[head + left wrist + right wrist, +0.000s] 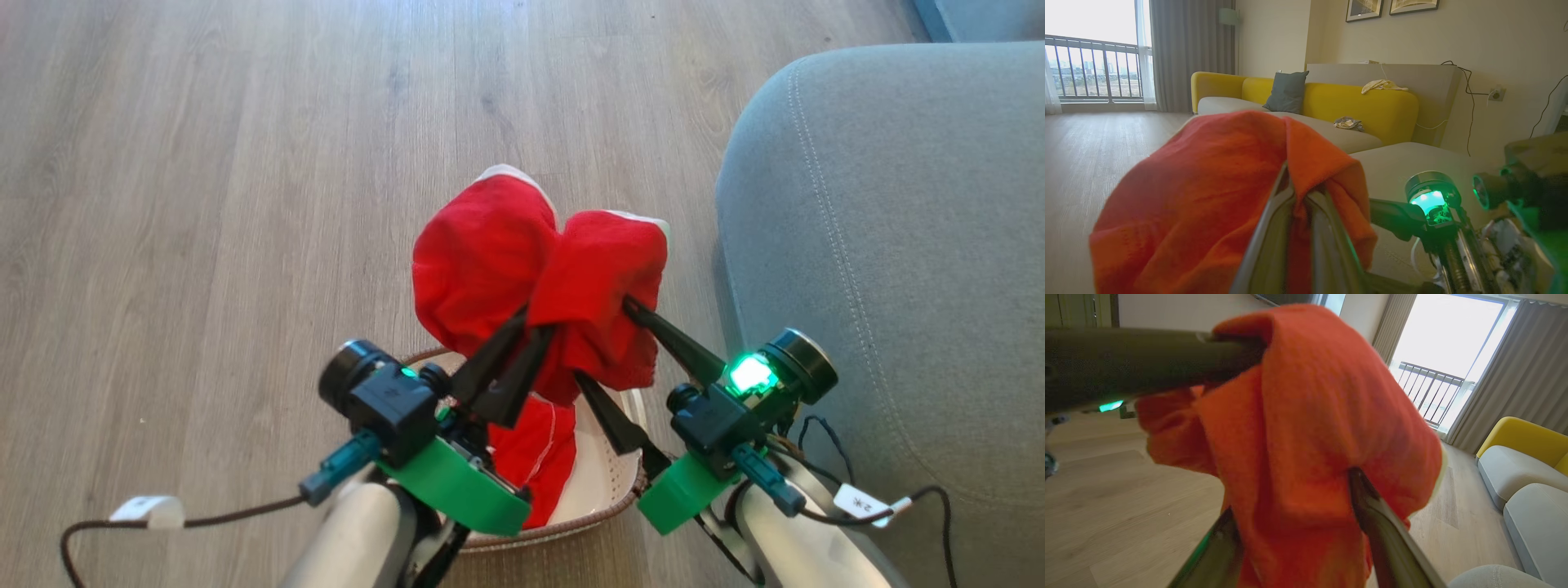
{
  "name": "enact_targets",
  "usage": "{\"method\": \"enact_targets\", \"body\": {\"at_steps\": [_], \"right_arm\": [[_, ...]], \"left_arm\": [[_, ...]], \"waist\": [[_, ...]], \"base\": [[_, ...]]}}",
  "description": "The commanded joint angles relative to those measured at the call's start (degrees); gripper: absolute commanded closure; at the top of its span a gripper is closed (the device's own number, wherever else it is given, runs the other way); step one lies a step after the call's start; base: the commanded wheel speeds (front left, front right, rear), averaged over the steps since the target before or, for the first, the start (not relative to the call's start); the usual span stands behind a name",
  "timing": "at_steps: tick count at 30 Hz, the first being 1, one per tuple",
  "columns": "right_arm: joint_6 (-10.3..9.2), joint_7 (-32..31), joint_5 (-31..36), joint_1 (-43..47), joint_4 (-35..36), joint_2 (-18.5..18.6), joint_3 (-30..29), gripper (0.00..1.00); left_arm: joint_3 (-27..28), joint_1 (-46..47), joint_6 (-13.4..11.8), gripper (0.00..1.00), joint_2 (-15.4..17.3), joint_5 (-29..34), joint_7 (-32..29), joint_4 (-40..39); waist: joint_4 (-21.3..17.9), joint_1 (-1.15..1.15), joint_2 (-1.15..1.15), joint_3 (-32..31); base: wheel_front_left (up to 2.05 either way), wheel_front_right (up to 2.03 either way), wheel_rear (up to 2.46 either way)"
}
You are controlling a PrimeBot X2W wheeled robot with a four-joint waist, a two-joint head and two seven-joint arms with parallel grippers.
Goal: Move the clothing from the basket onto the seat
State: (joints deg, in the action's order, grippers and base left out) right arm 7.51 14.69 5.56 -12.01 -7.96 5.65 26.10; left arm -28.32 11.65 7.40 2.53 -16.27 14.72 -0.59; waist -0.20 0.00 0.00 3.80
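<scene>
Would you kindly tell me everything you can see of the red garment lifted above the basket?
The red garment is soft, fleecy-looking fabric with white edging at its top. It hangs bunched in two lobes above the basket. The left gripper, fingers shut, pinches its middle fold; the right gripper has open fingers straddling the right lobe, touching it.

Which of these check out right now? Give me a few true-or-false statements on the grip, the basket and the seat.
1. The left gripper is shut on a red garment. True.
2. The right gripper is pinched shut. False: its fingers stand wide apart, one on each side of the garment's hanging fold.
3. The basket is empty. False: a second red garment lies in it.
4. The gripped garment is raised clear of the basket. True.
5. The grey seat is on the robot's left. False: it is to the right of the basket.
</scene>
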Motion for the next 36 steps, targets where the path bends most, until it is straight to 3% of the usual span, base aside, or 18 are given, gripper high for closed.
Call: {"method": "enact_targets", "body": {"at_steps": [1, 6, 7, 8, 9, 17, 20, 21, 23, 24, 36], "right_arm": [[-0.02, 0.3, 0.4, -2.2, 1.5, -1.1, 0.5, 0.00], [-0.02, 0.3, -0.3, -2.2, 1.4, -2.0, -1.0, 0.00], [-0.02, 0.3, -1.1, -2.1, 1.1, -2.2, -1.2, 0.30], [-0.02, 0.3, -1.8, -2.0, 0.8, -2.3, -1.3, 0.80], [-0.02, 0.3, -2.5, -2.0, 0.8, -2.4, -1.3, 1.00], [-0.02, 0.3, -6.2, -1.6, 3.7, -2.7, -2.7, 1.00], [-0.02, 0.3, -8.8, -1.1, 5.3, -2.7, -3.1, 1.00], [-0.02, 0.3, -9.7, -0.8, 5.6, -2.8, -3.2, 1.00], [-0.02, 0.3, -10.6, -0.7, 5.9, -2.8, -3.4, 1.00], [-0.02, 0.3, -10.7, -0.8, 6.2, -2.8, -3.5, 1.00], [-0.02, 0.3, -13.3, 1.3, 7.4, -2.8, -10.1, 1.00]], "left_arm": [[0.7, 2.0, 0.0, 1.00, 0.3, -0.3, 0.3, -1.4], [-1.4, 2.0, 0.0, 1.00, 0.3, -0.4, 0.3, -0.7], [-1.6, 2.1, 0.0, 0.99, 0.3, -0.5, 0.3, -0.6], [-1.7, 2.1, 0.1, 0.98, 0.3, -0.5, 0.3, -0.5], [-1.8, 2.1, 0.1, 0.98, 0.3, -0.6, 0.3, -0.5], [-1.5, 2.0, 0.1, 0.95, 0.3, -0.8, 0.3, 0.4], [-1.7, 2.0, 0.1, 0.88, 0.3, -0.8, 0.3, 0.5], [-1.8, 1.9, 0.1, 0.80, 0.3, -0.9, 0.3, 0.6], [-1.8, 2.0, 0.1, 0.38, 0.3, -0.9, 0.3, 0.6], [-1.5, 2.0, -0.2, 0.00, 0.3, -0.9, 0.3, 0.4], [0.5, 1.3, -0.8, 0.00, 0.3, 1.9, 0.3, 1.6]], "waist": [[0.1, 0.00, 0.00, 0.0], [0.4, 0.00, 0.00, 0.0], [0.4, 0.00, 0.00, 0.0], [0.5, 0.00, 0.00, 0.0], [0.5, 0.00, 0.00, 0.0], [0.6, 0.00, 0.00, 0.1], [0.6, 0.00, 0.00, 0.2], [0.6, 0.00, 0.00, 0.2], [0.6, 0.00, 0.00, 0.3], [0.6, 0.00, 0.00, 0.4], [0.5, 0.00, 0.00, -0.3]], "base": [[0.00, 0.00, 0.00], [0.00, 0.00, 0.00], [0.00, 0.00, 0.00], [0.00, 0.00, 0.00], [0.00, 0.00, 0.00], [0.00, 0.00, 0.00], [0.00, 0.00, 0.00], [0.00, 0.00, 0.00], [0.00, 0.00, 0.00], [0.00, 0.00, 0.00], [0.00, 0.00, 0.00]]}}
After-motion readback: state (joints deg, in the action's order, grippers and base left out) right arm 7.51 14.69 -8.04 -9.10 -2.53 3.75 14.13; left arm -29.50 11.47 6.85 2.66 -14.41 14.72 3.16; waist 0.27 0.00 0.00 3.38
